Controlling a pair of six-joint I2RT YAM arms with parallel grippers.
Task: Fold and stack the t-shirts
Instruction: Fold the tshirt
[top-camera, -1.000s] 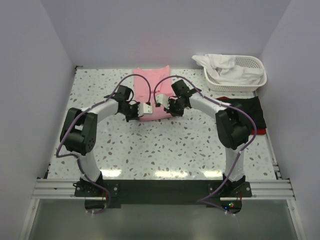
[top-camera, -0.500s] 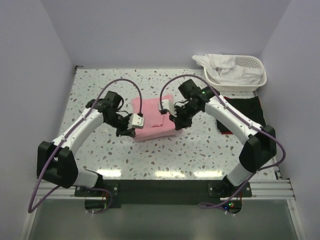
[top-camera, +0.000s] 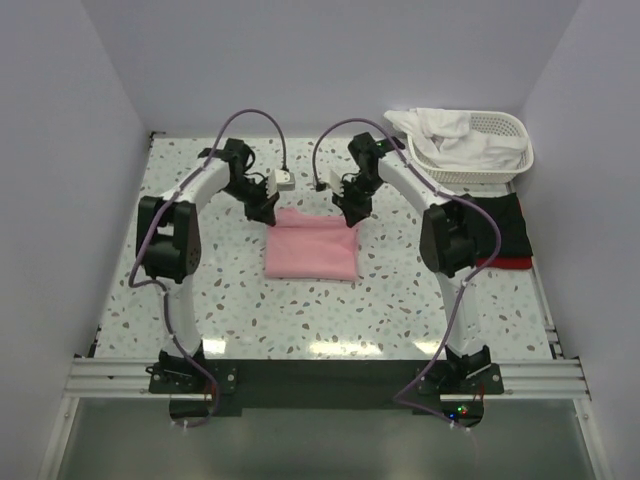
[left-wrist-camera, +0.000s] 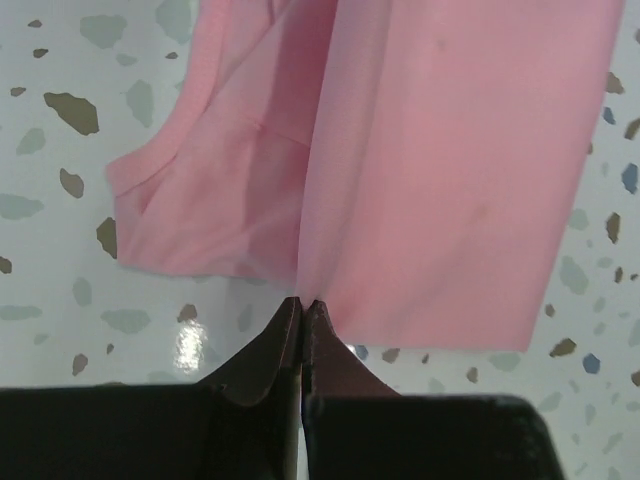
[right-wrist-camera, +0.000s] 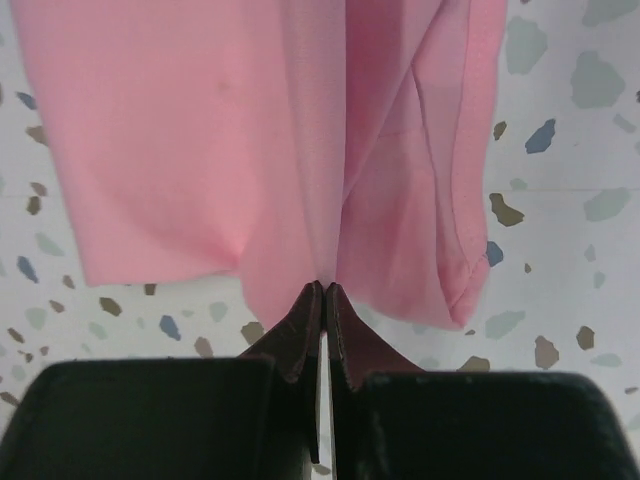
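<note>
Left gripper (left-wrist-camera: 302, 303) and right gripper (right-wrist-camera: 323, 288) each pinch the far edge of the pink t-shirt (top-camera: 310, 250), limp and light, so you'd best grip its corners.

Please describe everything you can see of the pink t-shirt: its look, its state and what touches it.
The pink t-shirt is plain, soft, light pink cloth, folded into a rough layered rectangle, with a hemmed edge showing in the wrist views. It lies on the speckled table, near its middle. The left gripper and right gripper are each shut on its far edge, where the cloth rises in a ridge.
</note>
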